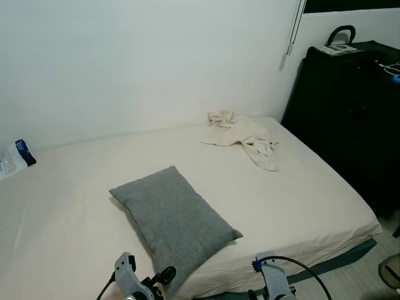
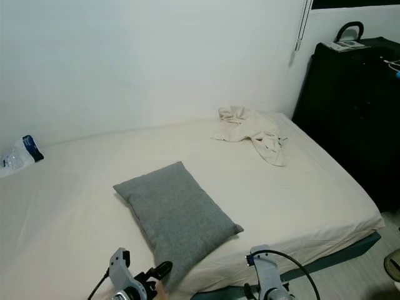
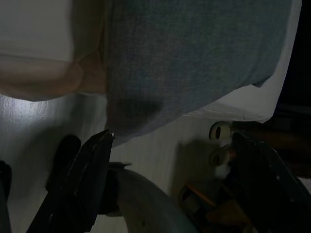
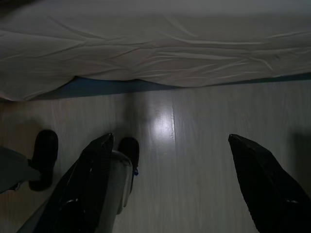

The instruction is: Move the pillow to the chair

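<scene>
We see the grey rectangular pillow (image 1: pixel 173 220) lying flat and askew on the cream-sheeted bed (image 1: pixel 300 200), near the bed's front edge, one corner reaching that edge, its fabric plump and uncreased, well apart from the bed's far side by the wall.

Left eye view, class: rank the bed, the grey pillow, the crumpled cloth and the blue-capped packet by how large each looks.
1. bed
2. grey pillow
3. crumpled cloth, though it lies farther away, so its true size is unsure
4. blue-capped packet, partly cut off by the frame edge
</scene>
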`<state>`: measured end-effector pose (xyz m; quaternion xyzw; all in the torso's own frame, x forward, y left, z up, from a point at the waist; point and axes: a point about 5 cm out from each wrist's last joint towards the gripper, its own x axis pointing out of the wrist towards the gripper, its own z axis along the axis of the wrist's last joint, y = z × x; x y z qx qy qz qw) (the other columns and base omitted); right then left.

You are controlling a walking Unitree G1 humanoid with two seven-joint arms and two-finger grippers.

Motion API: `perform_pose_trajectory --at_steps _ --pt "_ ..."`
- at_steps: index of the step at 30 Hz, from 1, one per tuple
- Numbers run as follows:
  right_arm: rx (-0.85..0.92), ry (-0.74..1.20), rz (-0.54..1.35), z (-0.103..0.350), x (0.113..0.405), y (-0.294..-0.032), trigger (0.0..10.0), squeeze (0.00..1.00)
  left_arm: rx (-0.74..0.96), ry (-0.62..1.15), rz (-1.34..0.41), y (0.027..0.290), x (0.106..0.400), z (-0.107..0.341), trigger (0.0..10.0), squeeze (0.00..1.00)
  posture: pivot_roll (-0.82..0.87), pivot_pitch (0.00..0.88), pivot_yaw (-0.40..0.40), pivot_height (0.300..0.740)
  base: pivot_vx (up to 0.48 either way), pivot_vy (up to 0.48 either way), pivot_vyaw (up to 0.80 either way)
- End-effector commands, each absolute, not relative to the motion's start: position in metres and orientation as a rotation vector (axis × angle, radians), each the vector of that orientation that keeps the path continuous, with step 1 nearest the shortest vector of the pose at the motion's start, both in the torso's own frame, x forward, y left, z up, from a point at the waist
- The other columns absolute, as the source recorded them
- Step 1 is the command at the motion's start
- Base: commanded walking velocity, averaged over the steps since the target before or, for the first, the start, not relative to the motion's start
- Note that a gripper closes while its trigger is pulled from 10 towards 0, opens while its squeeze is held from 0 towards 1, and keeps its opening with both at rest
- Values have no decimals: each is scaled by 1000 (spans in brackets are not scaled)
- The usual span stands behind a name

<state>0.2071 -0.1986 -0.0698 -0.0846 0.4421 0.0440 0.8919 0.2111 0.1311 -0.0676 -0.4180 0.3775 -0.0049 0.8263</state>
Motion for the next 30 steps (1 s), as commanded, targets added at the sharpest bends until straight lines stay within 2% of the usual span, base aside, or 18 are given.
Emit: perform_pose_trajectory --at_steps 1,14,18,28,30 --pt "-158 884 90 -67 213 -195 10000 0 -865 795 -19 132 214 -66 10000 0 -53 0 8 655 0 0 0" --pt "-152 865 109 -64 218 -192 10000 0 -826 769 1 132 225 -60 10000 0 -60 0 1 617 0 0 0" --pt "-147 853 113 -63 218 -192 10000 0 -836 759 -10 128 228 -58 10000 0 -64 0 4 617 0 0 0" --pt "-141 850 114 -64 217 -192 10000 0 -902 747 -35 115 234 -53 10000 0 -70 0 7 617 0 0 0" --pt "-144 856 118 -65 216 -191 10000 0 -980 722 -57 110 241 -48 10000 0 -70 0 7 617 0 0 0"
